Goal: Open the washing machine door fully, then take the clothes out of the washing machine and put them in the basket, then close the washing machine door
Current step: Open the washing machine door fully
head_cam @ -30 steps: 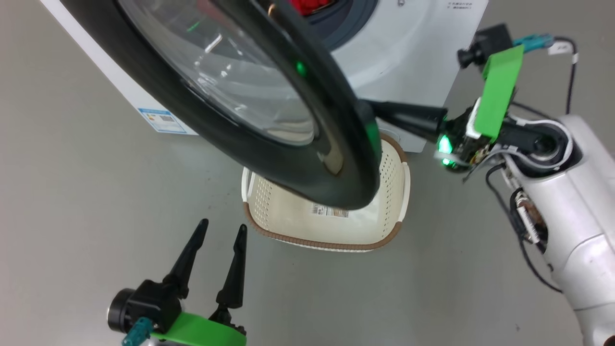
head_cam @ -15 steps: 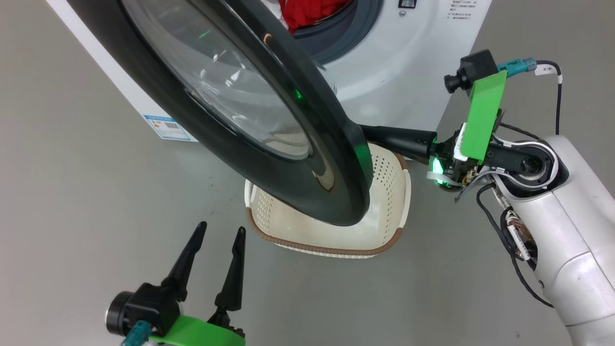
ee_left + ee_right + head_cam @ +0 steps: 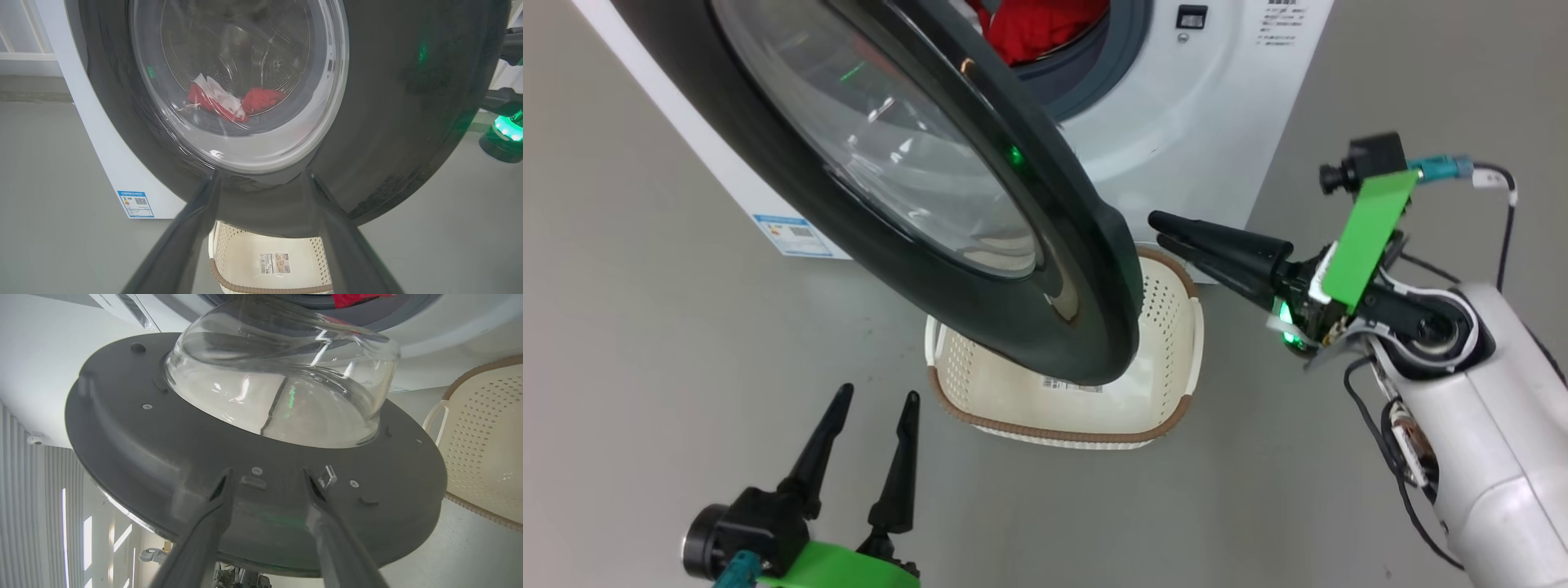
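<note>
**Stage:** first step, the door opening, judged far along though perhaps not yet full. Unloading and closing not begun.

- **Washing machine [image 3: 1201, 139], 1:** white front-loader on the floor [image 3: 686, 367], mouth exposed, 1 blue label [image 3: 792, 235] low on the front.
- **Washing machine door [image 3: 1086, 327], 1:** swung out from the front, black rim hanging above the basket, glass bowl on the drum side.
- **Clothes [image 3: 1037, 28]:** red with some white, all inside the drum, none in the basket. Count unsure through the glass, possibly two pieces.
- **Basket [image 3: 1045, 429], 1:** on the floor just before the machine, under the door's lower edge, bare but for 1 sticker [image 3: 1072, 384].
- **Left end effector [image 3: 878, 394], 1:** fingers spread wide, holding nothing, low and well apart from the door.
- **Right end effector [image 3: 1160, 229], 1:** fingers parted by a modest gap, gripping nothing, just beside the door's free edge on its inner side.

**Outstanding:** any last swing of the door, every garment to the basket, then the door shut.
</note>
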Tool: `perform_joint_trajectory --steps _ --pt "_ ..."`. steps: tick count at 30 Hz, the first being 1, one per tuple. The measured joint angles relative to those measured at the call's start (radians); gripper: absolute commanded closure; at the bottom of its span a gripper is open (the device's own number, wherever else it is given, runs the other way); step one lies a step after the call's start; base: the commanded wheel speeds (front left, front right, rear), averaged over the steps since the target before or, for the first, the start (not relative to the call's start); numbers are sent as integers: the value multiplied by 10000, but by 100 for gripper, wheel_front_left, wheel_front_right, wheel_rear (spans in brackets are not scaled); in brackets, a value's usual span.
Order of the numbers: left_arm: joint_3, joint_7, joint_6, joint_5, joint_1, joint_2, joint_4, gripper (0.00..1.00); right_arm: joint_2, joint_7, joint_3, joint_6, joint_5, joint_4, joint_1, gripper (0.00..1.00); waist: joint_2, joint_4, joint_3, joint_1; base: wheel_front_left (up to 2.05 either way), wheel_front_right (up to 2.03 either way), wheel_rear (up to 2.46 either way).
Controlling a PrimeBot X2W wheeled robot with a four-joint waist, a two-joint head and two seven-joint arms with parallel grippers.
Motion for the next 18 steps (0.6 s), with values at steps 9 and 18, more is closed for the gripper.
perform_joint_trajectory --steps 9,18 --pt "487 0 -102 265 393 4 134 0 -23 -828 -460 0 -464 -330 1703 0 0 -391 -353 0 0 0 0" --pt "740 0 -234 435 733 15 278 0 -38 -1546 -871 0 -763 -598 3556 0 0 -810 -786 0 0 0 0"
